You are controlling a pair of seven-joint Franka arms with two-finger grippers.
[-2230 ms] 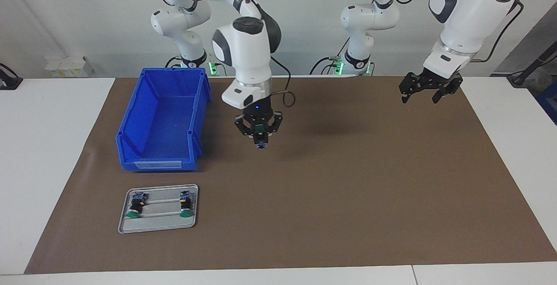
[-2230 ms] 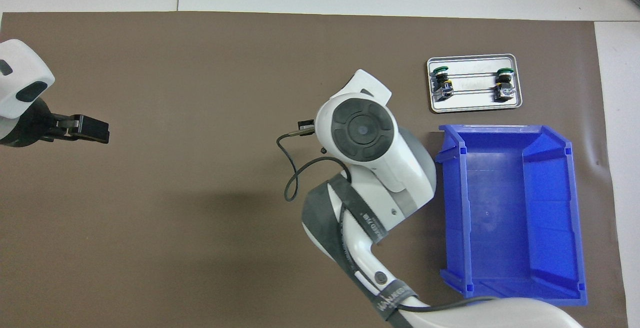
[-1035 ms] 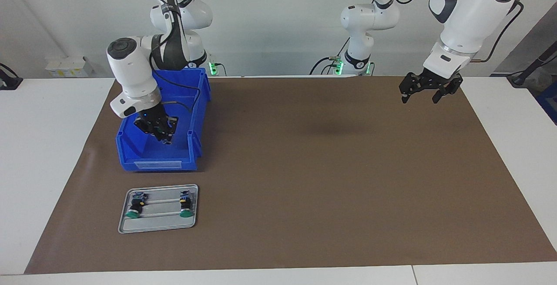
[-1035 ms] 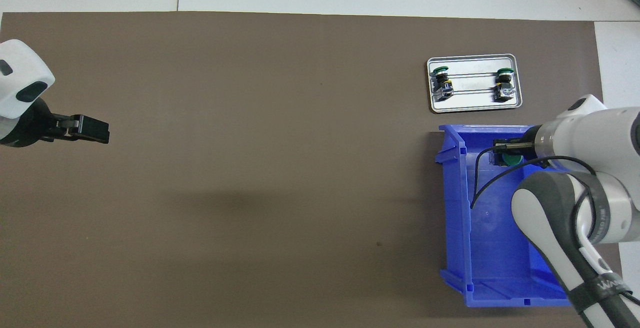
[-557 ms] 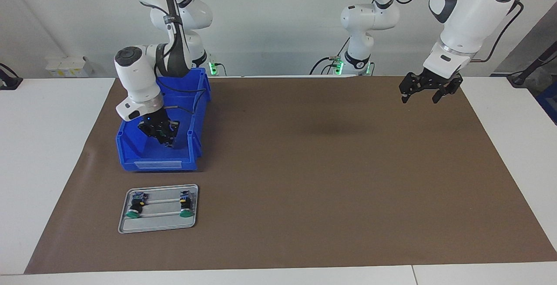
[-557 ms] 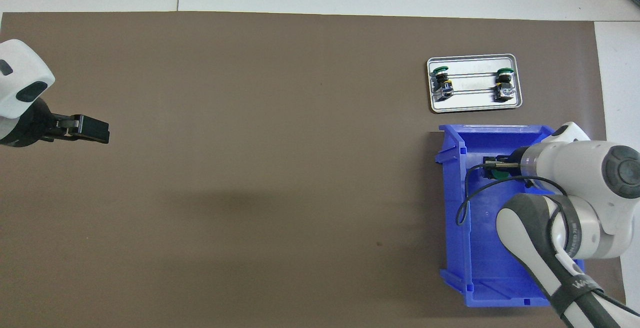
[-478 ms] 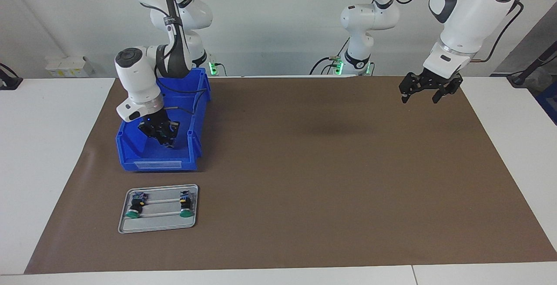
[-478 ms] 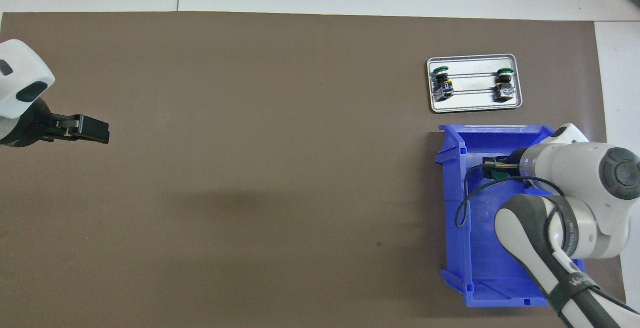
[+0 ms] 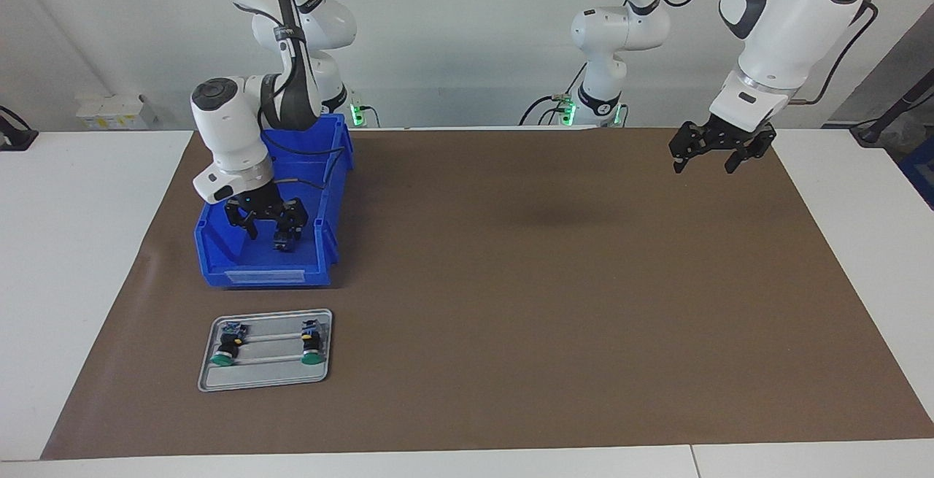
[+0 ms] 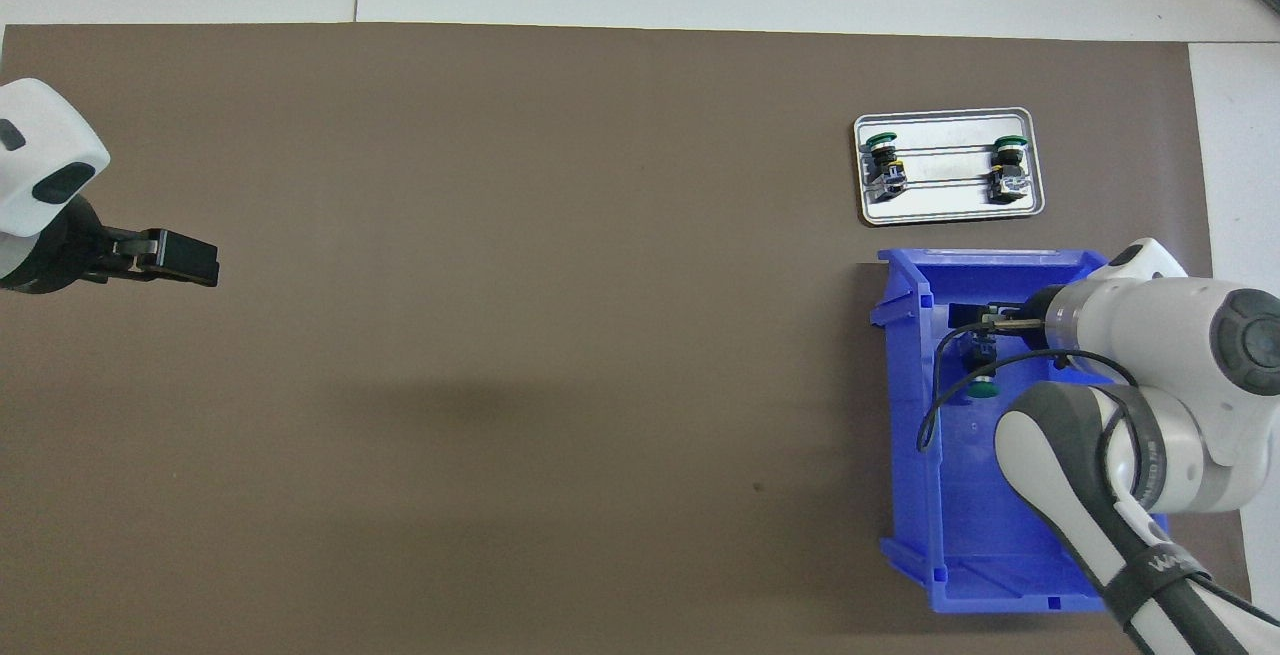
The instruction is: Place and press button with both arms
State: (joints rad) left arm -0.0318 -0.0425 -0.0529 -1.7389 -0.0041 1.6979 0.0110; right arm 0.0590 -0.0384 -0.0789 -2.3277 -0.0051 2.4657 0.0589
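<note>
Overhead view: the button [image 10: 979,378] lies in the blue bin [image 10: 1060,285], long axis seemingly along it, green cap toward the robots. Right gripper [image 9: 265,233] stands spread above it; left gripper [image 9: 716,149] waits, spread.

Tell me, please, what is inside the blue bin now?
Inside the blue bin lies one button with a green cap, on the bin's floor. The right gripper hangs over it, fingers open. The right arm covers part of the floor, so anything there is hidden.

One camera faces the robots from high; one looks steeply down; both share the blue bin [image 9: 271,201] [image 10: 1010,495]
</note>
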